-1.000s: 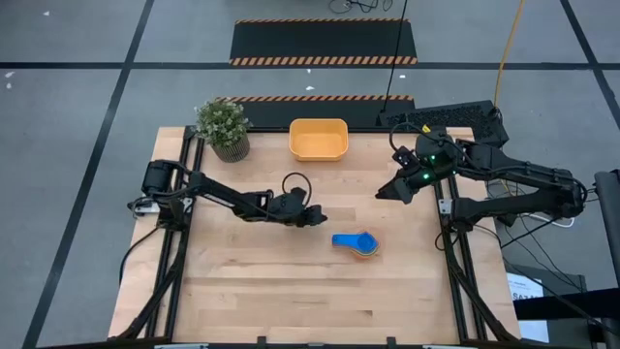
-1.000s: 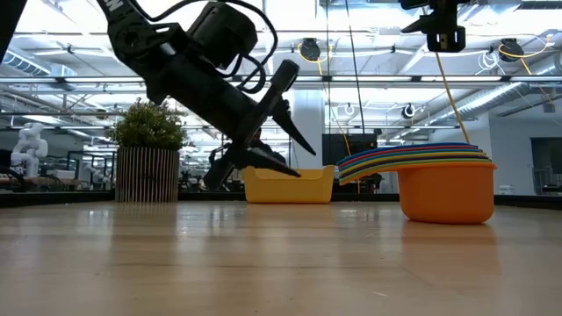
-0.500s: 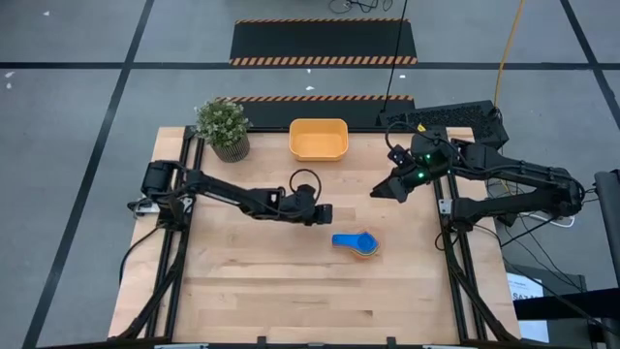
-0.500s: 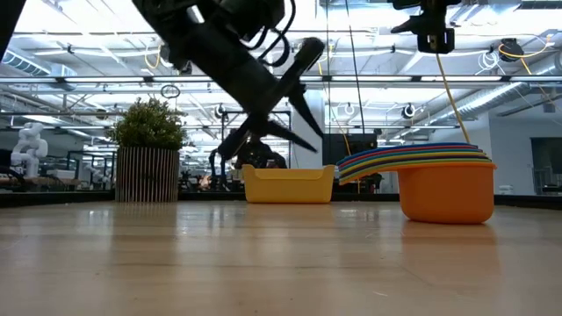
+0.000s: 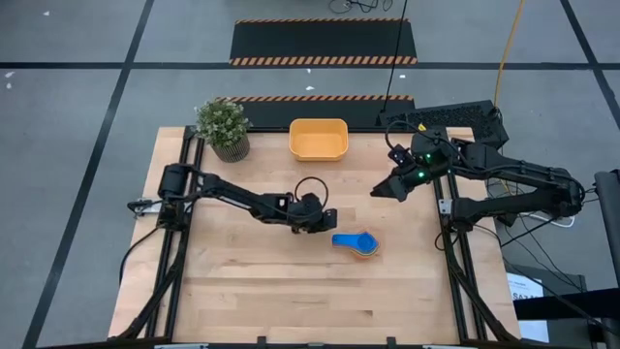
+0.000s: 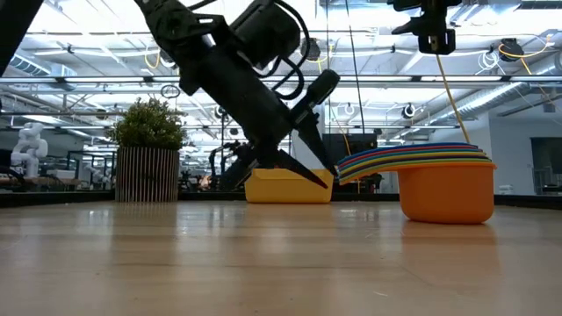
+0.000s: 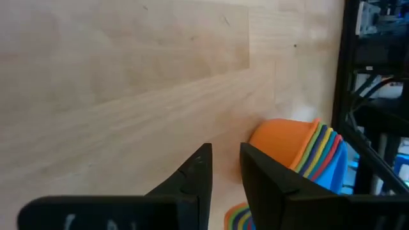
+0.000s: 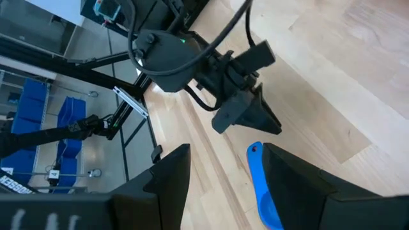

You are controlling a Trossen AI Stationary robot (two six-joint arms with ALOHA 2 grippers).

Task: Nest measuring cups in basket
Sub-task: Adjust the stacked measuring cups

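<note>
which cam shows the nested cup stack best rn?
Low view: the measuring cups show side-on, orange outermost, coloured rims layered, handles pointing toward the left gripper. High view shows only the blue top cup and thin coloured edges beneath it. Left wrist cuts the stack off; right wrist catches just a blue handle.

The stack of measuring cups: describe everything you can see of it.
The measuring cups sit nested in one stack on the wooden table, outside the basket. An orange cup is outermost at the bottom, a blue one on top, with coloured rims layered between. The plastic handles fan toward the left claw, whose tips are close by them; contact is unclear.
</note>
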